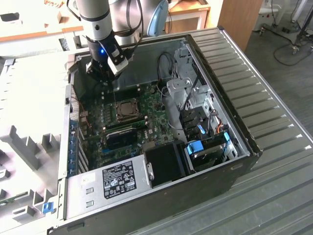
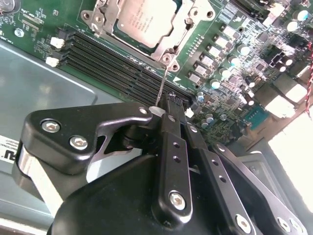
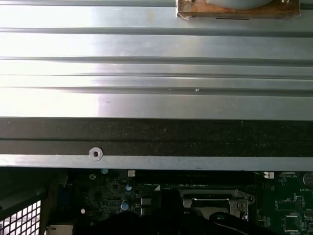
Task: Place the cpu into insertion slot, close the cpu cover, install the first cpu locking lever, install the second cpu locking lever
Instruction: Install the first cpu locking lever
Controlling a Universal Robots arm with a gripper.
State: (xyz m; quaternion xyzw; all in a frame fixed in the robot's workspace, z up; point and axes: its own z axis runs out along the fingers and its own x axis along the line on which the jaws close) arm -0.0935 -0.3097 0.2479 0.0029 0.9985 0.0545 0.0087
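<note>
cpu (image 2: 146,22) seated in the insertion slot (image 2: 93,19), near the middle of the green board; cpu cover (image 2: 164,49) lies down over its edges.

Exterior view, left to right:
- The gripper (image 1: 105,76) hangs inside the open computer case (image 1: 244,142), over the board's side toward the exterior view's left.
- The socket sits just right of it, and the drive cage (image 1: 205,122) is further right.
- The case rests on a ribbed metal surface (image 1: 274,98).

Second wrist view:
- The fingers (image 2: 172,122) are drawn almost together, beside the free end of a thin locking lever (image 2: 161,85).
- The lever rises from the socket corner, across the memory slots (image 2: 112,58). It is raised and not latched.

Judgement: a locking-lever step is in hand; I cannot tell whether it is the first or the second. Seating it calls for pressing the wire down flat and tucking it sideways under its catch, with a steady grip, since a rod this thin could slip.
</note>
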